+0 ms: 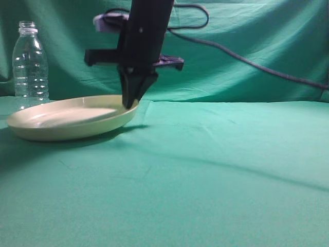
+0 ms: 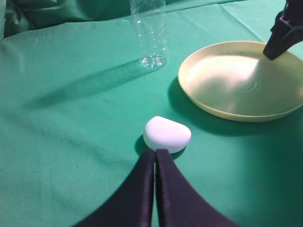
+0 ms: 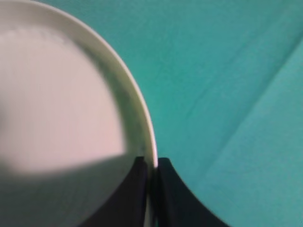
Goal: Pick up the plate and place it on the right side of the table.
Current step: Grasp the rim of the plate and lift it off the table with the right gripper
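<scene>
Plate [image 1: 67, 123] sits on the left part of the worktop [image 1: 216, 175]; its right rim looks raised a little, left edge down on the cloth. My right pincer [image 1: 130, 103] comes down from above and is clamped on that right rim: in the right wrist view the rim [image 3: 152, 156] runs between the two dark fingers [image 3: 135, 189]. A clear bottle [image 1: 30, 62] stands behind the plate's left side. My left pincer [image 2: 155, 153] is clenched on nothing, tips just beside a small white lump [image 2: 166, 134], plate near on its right.
</scene>
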`<action>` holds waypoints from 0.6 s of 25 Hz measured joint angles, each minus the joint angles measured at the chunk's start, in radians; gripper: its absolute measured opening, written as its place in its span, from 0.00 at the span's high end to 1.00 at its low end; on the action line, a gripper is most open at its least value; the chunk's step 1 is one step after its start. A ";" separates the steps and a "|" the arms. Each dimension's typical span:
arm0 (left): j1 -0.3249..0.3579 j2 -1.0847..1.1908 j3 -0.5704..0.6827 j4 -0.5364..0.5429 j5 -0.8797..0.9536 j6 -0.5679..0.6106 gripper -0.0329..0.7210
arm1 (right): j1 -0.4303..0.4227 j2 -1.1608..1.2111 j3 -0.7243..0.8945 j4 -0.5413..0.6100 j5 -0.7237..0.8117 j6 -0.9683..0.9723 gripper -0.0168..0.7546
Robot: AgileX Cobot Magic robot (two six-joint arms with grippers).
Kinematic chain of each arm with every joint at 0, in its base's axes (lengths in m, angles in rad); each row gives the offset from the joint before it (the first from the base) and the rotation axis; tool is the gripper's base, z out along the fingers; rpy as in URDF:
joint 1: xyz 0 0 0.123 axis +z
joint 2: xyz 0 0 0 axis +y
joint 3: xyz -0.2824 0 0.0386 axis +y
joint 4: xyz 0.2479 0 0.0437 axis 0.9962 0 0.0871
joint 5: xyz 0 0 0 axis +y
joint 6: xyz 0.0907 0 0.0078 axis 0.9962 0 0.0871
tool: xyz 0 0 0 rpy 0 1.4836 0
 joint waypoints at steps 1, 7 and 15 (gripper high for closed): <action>0.000 0.000 0.000 0.000 0.000 0.000 0.96 | 0.000 -0.002 -0.015 -0.021 0.025 0.011 0.98; 0.000 0.000 0.000 0.000 0.000 0.000 0.96 | -0.015 -0.094 -0.080 -0.147 0.222 0.029 0.98; 0.000 0.000 0.000 0.000 0.000 0.000 0.96 | -0.257 -0.300 0.085 -0.165 0.336 0.030 0.98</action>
